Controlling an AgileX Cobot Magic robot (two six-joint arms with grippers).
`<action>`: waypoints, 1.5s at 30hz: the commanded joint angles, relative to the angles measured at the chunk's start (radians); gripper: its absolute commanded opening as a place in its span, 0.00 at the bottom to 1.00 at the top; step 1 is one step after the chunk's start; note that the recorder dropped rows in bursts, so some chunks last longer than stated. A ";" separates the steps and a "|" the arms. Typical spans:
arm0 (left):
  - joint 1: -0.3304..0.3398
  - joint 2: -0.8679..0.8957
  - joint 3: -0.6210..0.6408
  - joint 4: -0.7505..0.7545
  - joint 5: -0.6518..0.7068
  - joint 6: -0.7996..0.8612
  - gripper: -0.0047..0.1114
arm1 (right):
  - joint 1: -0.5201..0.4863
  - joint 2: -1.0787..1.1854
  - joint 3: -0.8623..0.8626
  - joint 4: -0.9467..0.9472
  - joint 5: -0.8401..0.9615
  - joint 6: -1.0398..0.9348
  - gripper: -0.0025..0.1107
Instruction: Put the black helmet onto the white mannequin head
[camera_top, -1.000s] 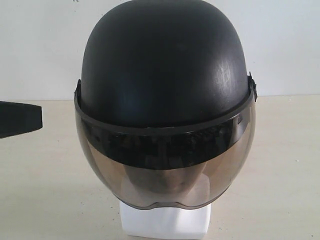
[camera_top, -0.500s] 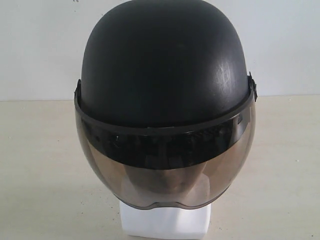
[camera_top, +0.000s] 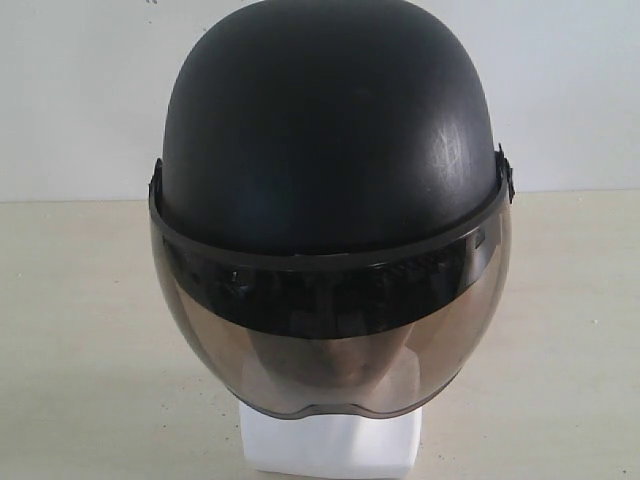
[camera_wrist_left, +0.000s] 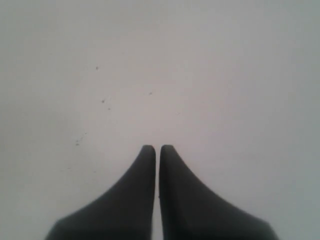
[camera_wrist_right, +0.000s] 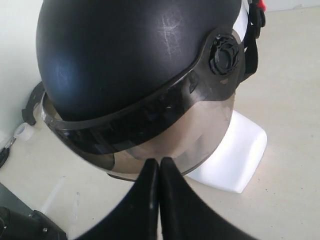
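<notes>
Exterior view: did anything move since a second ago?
A dark piece of the robot at the left edge slid out of view to the left. The black helmet stays on the white mannequin head, unmoved. Nothing was grabbed or let go.

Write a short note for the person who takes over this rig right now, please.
Left gripper: shut, empty, facing a plain pale surface.
Right gripper: shut, empty, pointing at the visor.
Helmet sits on the head, visor down over the face; only the neck base shows bare.
Done: helmet is on.
Left: probably nothing; perhaps check that it sits straight.
</notes>
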 joint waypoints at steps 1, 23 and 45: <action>-0.004 -0.007 0.087 -0.180 0.019 0.088 0.08 | 0.003 -0.005 0.002 0.000 -0.002 -0.002 0.02; 0.000 -0.146 0.567 -0.764 -0.325 1.942 0.08 | 0.003 -0.006 0.002 0.002 -0.011 -0.002 0.02; 0.000 -0.146 0.635 -0.717 -0.126 1.951 0.08 | 0.003 -0.006 0.002 0.002 -0.011 -0.002 0.02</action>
